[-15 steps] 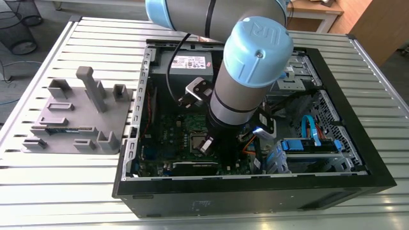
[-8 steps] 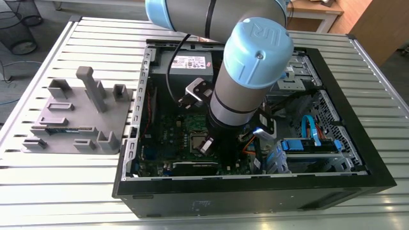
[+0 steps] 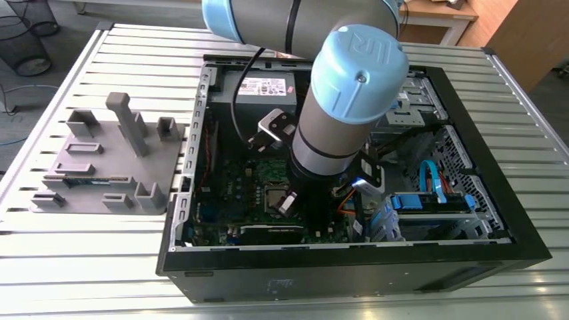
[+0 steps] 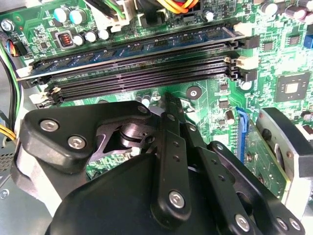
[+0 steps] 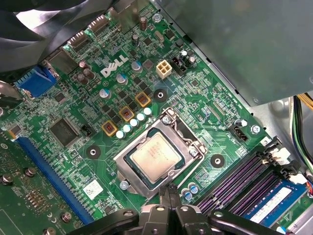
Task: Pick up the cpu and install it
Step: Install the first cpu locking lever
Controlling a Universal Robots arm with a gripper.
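1. Noted a slatted metal desk (image 3: 89, 267) carrying an open black computer case (image 3: 356, 273) laid on its side, with a grey block tray (image 3: 106, 167) beside it on the exterior view's left.
2. Noted wire bins (image 3: 26, 40) on the floor past the desk's far corner, and wooden furniture (image 3: 524, 33) at the exterior view's right.
3. Found the arm (image 3: 342, 113) reaching down into the case, over the green circuit board (image 5: 88, 122).
4. Found the cpu (image 5: 156, 157) lying flat inside the metal-framed socket (image 5: 134, 178), silvery top up.
5. Saw the jaws clenched tip to tip on nothing, near the socket's corner and apart from the cpu. Cannot tell whether they touch the frame.
6. Logged dark memory slots (image 5: 239, 183) near the socket.
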